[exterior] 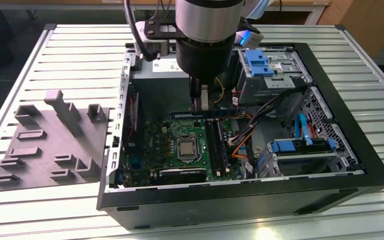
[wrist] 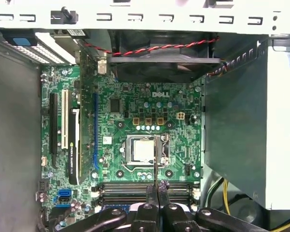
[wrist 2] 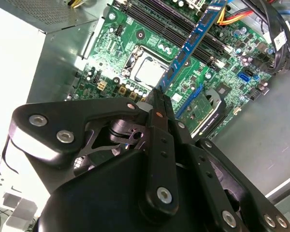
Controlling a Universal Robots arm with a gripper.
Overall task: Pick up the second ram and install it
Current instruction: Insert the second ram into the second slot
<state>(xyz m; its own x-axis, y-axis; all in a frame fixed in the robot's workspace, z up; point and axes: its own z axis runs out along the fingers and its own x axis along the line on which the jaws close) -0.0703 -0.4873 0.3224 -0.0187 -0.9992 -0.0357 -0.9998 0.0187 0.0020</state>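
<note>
My gripper (exterior: 203,106) hangs inside the open computer case, shut on the second ram (exterior: 212,114), a slim blue stick with dark chips. I hold it level, a little above the green motherboard (exterior: 162,145). In the second wrist view the ram (wrist 2: 193,41) runs out from the closed fingertips (wrist 2: 159,104), slanting over the long black memory slots (wrist 2: 169,24). In the first wrist view the gripper (wrist: 157,191) sits right over those slots (wrist: 128,192), beside the processor socket (wrist: 142,151). The ram does not touch the slots.
The black case wall (exterior: 245,197) rings the work area. A grey power supply (exterior: 155,75), blue drive bays (exterior: 259,62) and orange and black cables (exterior: 242,140) crowd the case. A grey moulded fixture plate (exterior: 52,145) lies on the slatted table at the exterior view's left.
</note>
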